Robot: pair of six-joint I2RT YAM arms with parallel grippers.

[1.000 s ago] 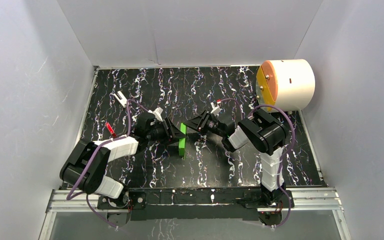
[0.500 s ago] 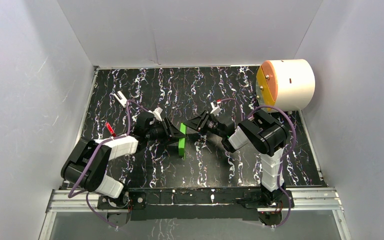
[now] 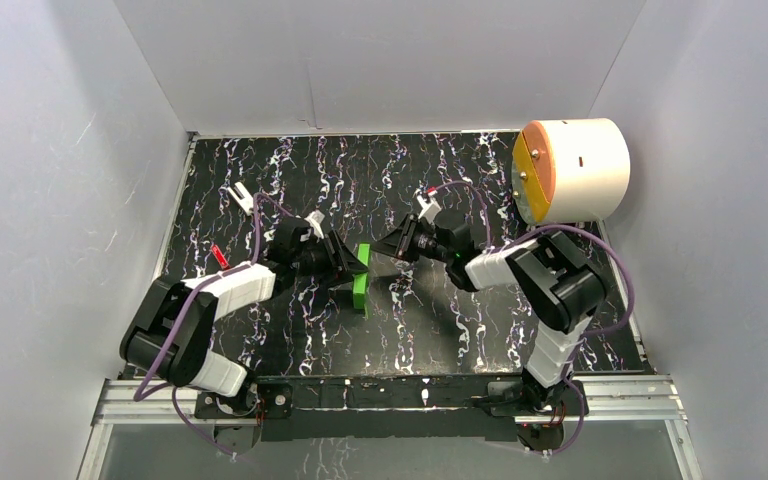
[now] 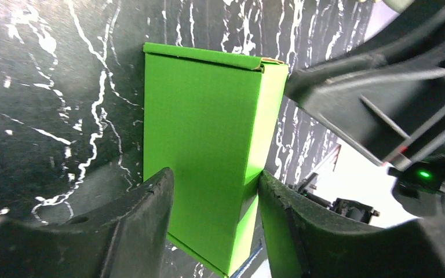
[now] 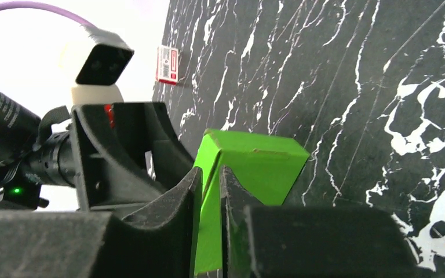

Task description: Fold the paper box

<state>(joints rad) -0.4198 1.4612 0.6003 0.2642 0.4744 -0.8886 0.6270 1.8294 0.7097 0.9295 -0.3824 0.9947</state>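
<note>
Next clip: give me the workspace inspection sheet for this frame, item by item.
Surface: black, white-veined tabletop.
Job's things: green paper box, folded, upright on edge between both arms.
Clutter: white cylinder with orange face, far right; white clip and red tag, left.
Grippers: left tool clasps the box's sides; right tool is empty, just off the box.
Cables: purple cables loop along both arms.
Surroundings: pale walls; metal rail at near edge.

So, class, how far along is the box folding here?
Done: the paper box is already a rectangular shape, its end flap folded over. In hand: the left end effector grips its sides, and the right end effector is empty, just off one edge. Left: probably tucking that edge and releasing.
</note>
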